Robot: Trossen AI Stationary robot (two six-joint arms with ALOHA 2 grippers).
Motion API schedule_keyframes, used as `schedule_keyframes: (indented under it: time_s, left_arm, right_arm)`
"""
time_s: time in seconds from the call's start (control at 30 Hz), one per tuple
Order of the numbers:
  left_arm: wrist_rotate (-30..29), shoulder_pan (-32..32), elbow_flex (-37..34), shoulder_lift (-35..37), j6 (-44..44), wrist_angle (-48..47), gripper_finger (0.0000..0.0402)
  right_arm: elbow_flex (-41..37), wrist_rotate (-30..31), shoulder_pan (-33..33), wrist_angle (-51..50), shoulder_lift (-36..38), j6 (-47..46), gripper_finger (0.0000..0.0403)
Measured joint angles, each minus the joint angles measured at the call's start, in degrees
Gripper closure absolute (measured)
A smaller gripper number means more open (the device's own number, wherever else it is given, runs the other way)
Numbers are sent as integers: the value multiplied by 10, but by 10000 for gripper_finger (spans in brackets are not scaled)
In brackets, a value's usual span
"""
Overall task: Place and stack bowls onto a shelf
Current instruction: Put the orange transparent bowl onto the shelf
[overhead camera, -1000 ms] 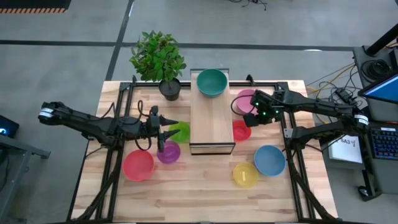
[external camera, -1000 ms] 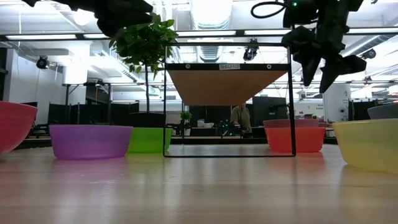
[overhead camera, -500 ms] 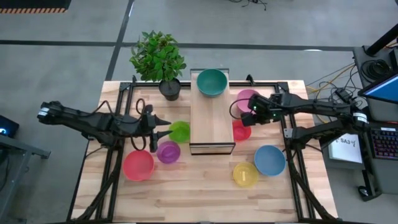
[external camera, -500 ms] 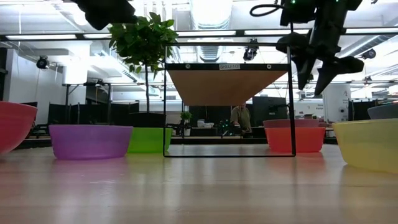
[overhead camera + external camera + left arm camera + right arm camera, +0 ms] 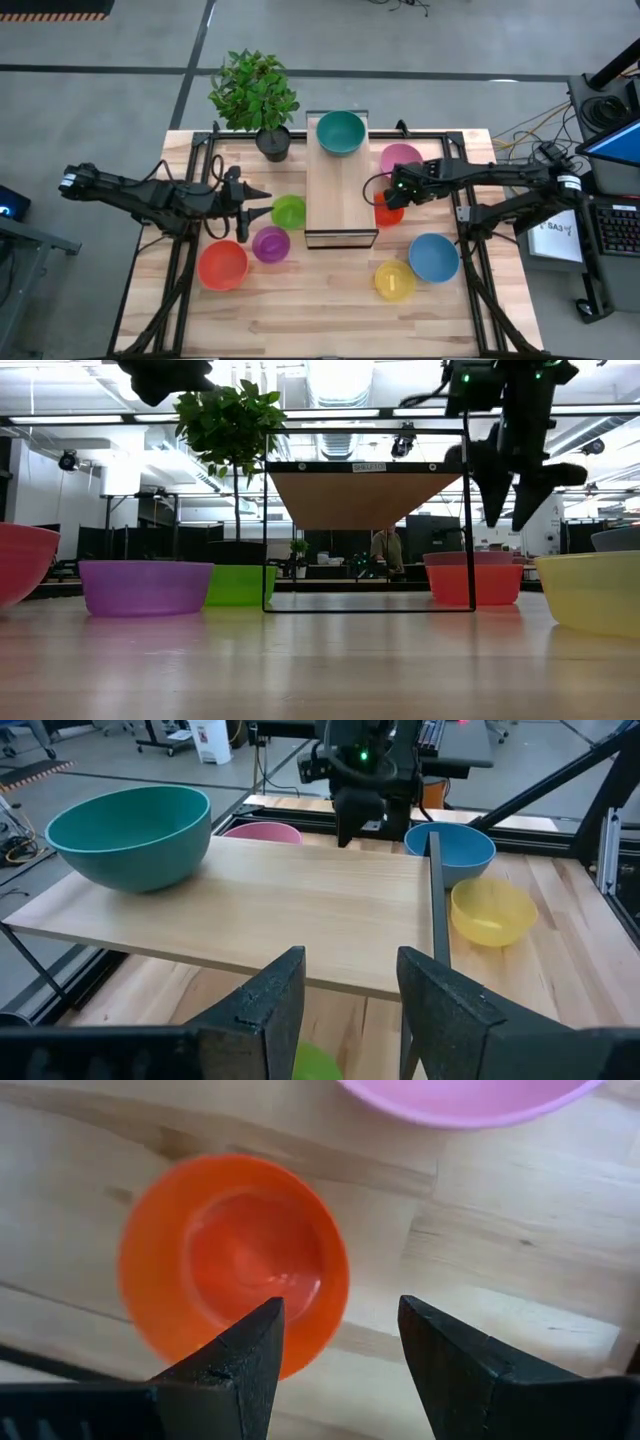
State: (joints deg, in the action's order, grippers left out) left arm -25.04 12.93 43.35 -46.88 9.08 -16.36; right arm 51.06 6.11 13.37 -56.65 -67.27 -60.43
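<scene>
One bowl (image 5: 340,132) sits on the shelf (image 5: 340,200)'s far end; seven bowls flank the shelf on the table (image 5: 320,300).

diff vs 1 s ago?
The right gripper came down a little and now hangs open over the orange bowl. The left gripper drew back slightly from the green bowl, open. No bowl moved; teal bowl stays on the shelf.

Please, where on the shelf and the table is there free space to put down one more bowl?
The shelf is bare from the teal bowl at its far end to its near edge. The table's near strip, in front of the red bowl and yellow bowl, is also free. It is crowded beside the shelf, where the right end effector hangs over the orange bowl.
</scene>
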Motion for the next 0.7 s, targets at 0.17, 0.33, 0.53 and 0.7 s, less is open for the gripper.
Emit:
schedule_keyframes:
  time_s: [0.17,0.33,0.53,0.7]
  left_arm:
    - [0,0,0,-1,0,0,258]
    - [0,0,0,-1,0,0,257]
    - [0,0,0,-3,0,1,257]
    - [0,0,0,-3,0,2,258]
  right_arm:
    - [-28,0,0,29,-22,13,216]
    - [-60,1,0,88,-24,18,216]
    - [-86,25,0,111,-31,20,216]
    - [-113,30,1,160,-30,19,227]
